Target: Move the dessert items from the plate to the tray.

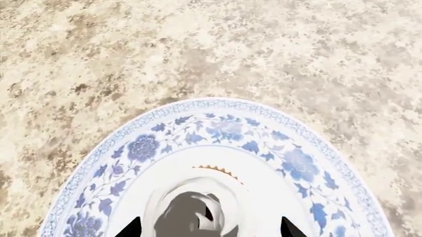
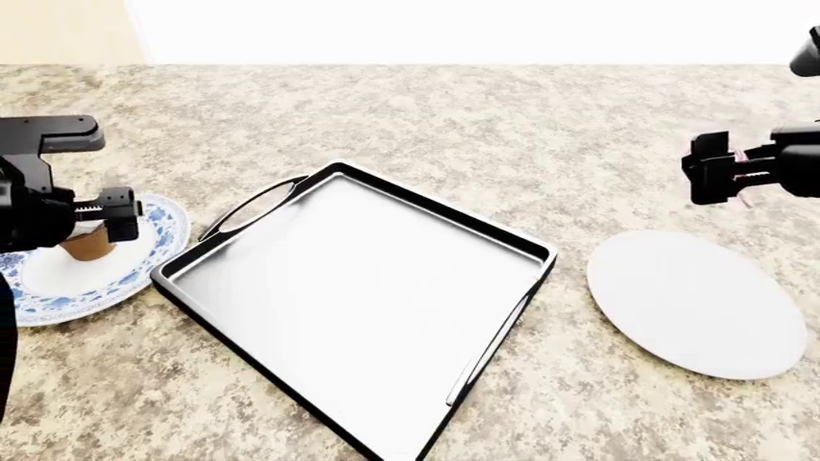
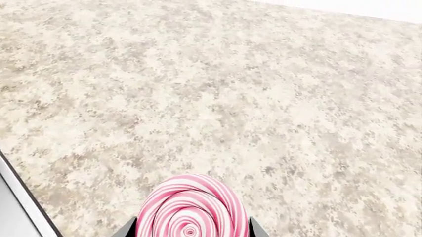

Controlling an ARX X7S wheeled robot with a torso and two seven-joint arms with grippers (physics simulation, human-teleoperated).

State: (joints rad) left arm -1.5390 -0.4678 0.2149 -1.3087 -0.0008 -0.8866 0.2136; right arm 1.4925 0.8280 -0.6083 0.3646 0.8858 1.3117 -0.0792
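The cupcake (image 1: 197,207), white frosting over a tan wrapper, stands on a blue-and-white patterned plate (image 1: 224,128) at the counter's left (image 2: 87,246). My left gripper (image 1: 209,228) hangs right over it, open, with a fingertip (image 1: 132,228) on each side and a gap between it and the frosting. My right gripper (image 3: 189,229) is shut on the pink spiral lollipop (image 3: 191,207) and holds it in the air over the counter, beyond the far edge of a plain white plate (image 2: 698,303). The black tray (image 2: 346,173) lies in the middle with nothing in it.
The blue plate (image 2: 141,259) sits just left of the tray's handle. The tray's edge (image 3: 13,207) shows in the right wrist view. The speckled stone counter (image 2: 513,115) stretches behind, ending at a pale wall.
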